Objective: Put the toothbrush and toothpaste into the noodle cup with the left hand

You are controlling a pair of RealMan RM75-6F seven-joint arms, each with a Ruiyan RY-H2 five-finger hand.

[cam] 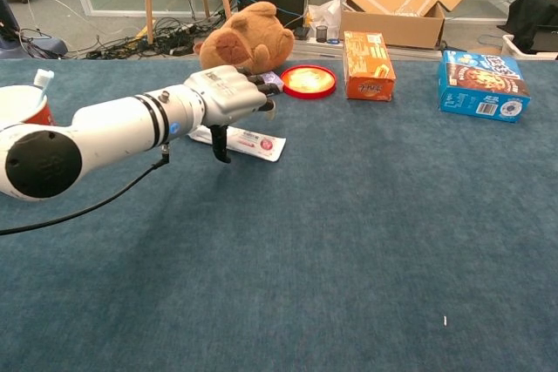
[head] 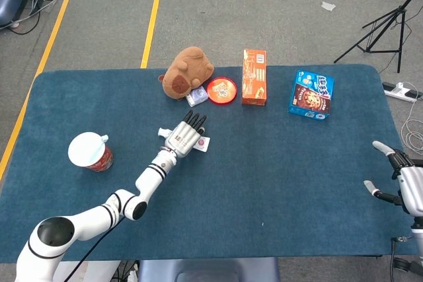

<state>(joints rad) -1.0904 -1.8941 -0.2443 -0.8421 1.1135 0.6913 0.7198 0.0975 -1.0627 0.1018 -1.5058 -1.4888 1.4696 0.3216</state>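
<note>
Left hand [cam: 228, 98] hovers over the toothpaste [cam: 248, 141], fingers [cam: 261, 88] apart and empty; tube lies flat beneath the palm, long axis running left-right across the surface [cam: 366, 241]

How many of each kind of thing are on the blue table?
Boxes: 2, an orange box and a blue box
Cups: 1, the noodle cup
Toothbrushes: 1, the toothbrush in the cup
Toothpaste tubes: 1, the toothpaste
Stuffed toys: 1, the stuffed toy
Round red tins: 1, the tin
Small packets: 1, the packet
Total: 8
</note>
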